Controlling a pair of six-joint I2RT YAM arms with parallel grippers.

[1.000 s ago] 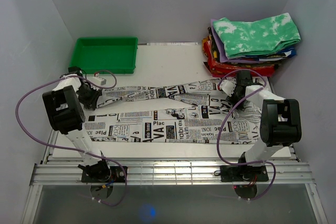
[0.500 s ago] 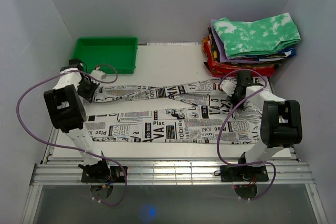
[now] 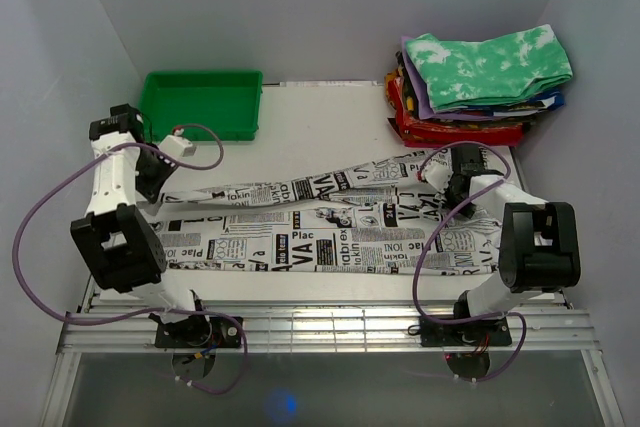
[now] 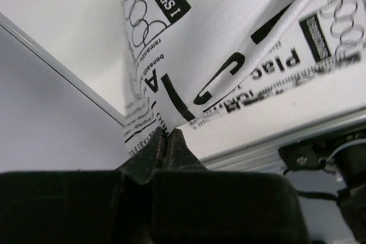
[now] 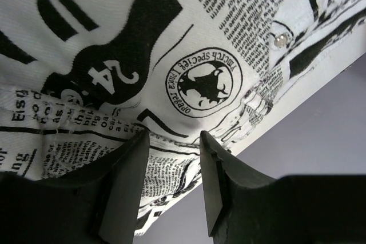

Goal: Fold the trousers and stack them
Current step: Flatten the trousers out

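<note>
Trousers: long white cloth trousers with black newspaper print (image 3: 330,237) lie across the white table (image 3: 320,122), the far leg's end lifted off it, legs to the left, waist to the right.
Left pincer (image 4: 167,139): squeezed tight on the end of the far leg, so it can pull that leg over.
Right pincer (image 5: 174,141): half wide, fingers (image 5: 126,187) either side of the waist cloth, likely to hold it down.
Pile: folded clothes with a green-and-white top (image 3: 485,72) sit at the far right, the likely place for stacking.

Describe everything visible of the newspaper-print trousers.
The trousers are white woven-looking cloth printed with black and grey newspaper text. They lie spread across the table, waist to the right, legs running left. The left pincer is shut on the far leg's end; the open right pincer straddles cloth at the waist.
</note>
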